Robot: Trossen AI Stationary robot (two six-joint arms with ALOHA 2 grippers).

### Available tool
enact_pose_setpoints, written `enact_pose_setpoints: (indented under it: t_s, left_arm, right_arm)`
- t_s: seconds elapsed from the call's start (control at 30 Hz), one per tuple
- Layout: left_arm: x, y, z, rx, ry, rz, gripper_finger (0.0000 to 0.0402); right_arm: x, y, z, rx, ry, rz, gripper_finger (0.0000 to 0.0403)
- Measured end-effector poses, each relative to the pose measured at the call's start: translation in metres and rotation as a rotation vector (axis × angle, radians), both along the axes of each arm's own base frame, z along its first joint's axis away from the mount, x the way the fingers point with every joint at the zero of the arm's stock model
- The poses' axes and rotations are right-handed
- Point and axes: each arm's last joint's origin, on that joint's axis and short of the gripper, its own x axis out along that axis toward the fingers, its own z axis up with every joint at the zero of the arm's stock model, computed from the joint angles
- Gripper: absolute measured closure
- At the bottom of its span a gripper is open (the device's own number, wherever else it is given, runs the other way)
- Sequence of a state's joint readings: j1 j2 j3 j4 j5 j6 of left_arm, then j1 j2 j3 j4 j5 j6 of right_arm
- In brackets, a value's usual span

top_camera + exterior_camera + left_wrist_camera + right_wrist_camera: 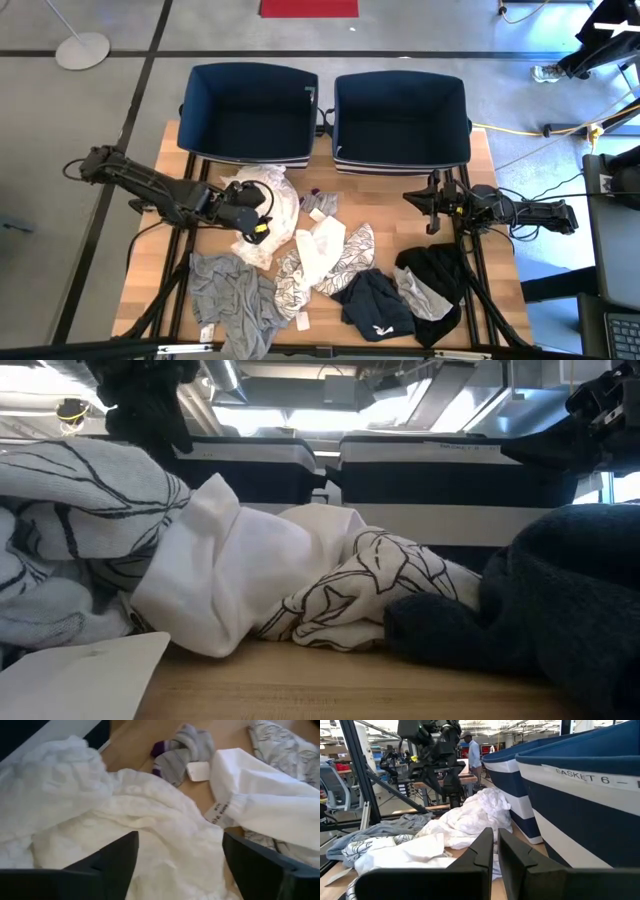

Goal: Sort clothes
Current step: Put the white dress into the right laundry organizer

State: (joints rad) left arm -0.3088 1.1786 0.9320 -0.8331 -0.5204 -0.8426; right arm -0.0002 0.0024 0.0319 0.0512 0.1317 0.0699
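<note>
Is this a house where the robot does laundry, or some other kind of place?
Probably a robot lab or workshop, not a house. The wooden table stands on a bare grey floor with black tape lines, the bin is labelled "BASKET 6", and behind it are metal frames, workbenches and a person.

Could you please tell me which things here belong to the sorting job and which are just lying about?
Job: white garment, patterned garment, grey garment, navy garment, black garment, socks, two bins.
Lying about: paper tag.
</note>
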Motion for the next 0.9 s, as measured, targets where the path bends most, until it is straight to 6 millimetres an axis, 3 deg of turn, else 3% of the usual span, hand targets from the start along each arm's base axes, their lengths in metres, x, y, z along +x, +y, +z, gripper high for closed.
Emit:
enact_pose_setpoints:
  t_s: [0.33,0.9]
  left_arm:
    - [-0.003,0.004,-0.027,-0.043,0.027,0.085,0.0098]
    - [0.016,0.002,-0.08,0.058,0.176,0.089,0.0098]
  right_arm:
    - [0.0,0.0,0.0,0.001,0.0,-0.011,0.0373]
    - [0.0,-0.001,0.0,0.003,-0.001,-0.044,0.0373]
